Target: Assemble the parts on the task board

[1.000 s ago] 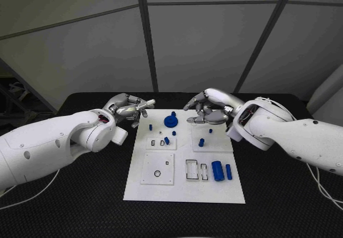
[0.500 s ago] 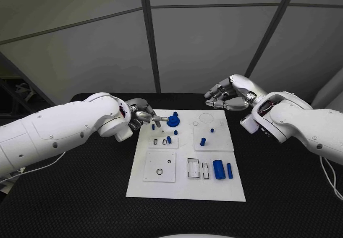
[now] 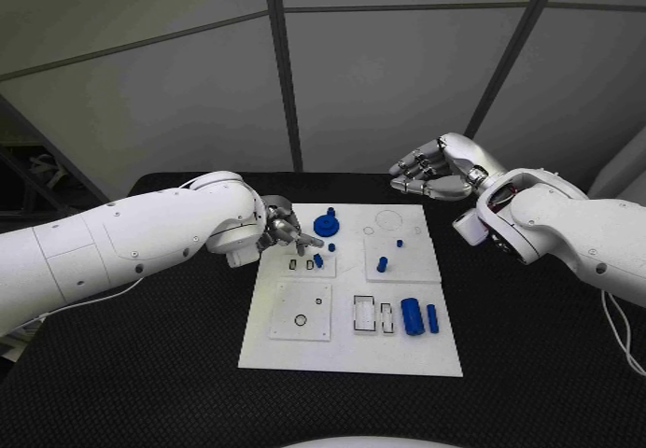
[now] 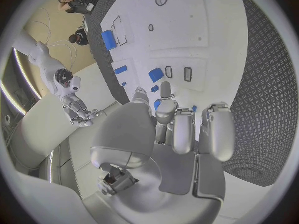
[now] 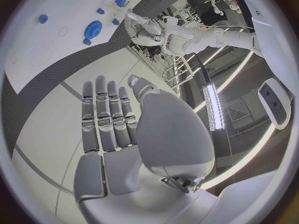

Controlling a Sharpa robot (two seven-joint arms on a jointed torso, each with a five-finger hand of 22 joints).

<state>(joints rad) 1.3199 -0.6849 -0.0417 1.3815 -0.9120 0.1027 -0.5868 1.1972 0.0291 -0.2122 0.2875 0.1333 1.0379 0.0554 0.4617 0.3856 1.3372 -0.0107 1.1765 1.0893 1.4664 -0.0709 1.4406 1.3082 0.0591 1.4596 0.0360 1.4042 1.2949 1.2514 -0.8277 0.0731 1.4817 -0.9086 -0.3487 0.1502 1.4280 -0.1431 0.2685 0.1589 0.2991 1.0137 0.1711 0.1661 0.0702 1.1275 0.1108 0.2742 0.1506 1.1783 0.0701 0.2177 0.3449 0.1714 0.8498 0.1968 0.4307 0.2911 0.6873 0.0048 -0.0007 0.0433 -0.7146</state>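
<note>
The left hand (image 3: 287, 231) is down over the far left corner of the white task board (image 3: 353, 350), its fingertips (image 4: 165, 89) reaching toward a small blue peg (image 3: 316, 261) standing beside the slotted plate. As far as I can see it holds nothing, with the fingers a little apart and bent forward. The right hand (image 3: 438, 171) is up off the worktop (image 3: 161, 373) beyond the board's far right corner, fingers straight and lying side by side, with nothing in it.

Most parts look unplaced. A blue gear (image 3: 325, 225) sits near the far edge, a few small pegs stand around the middle, and two blue cylinders (image 3: 419, 318) lie at the near right next to empty rectangular slots. A black-outlined round hole is in the near left square.

I would say the left hand is about to pick up a peg. It needs to come down the last bit, pinch one peg cleanly without knocking its neighbours, then lift it straight.
</note>
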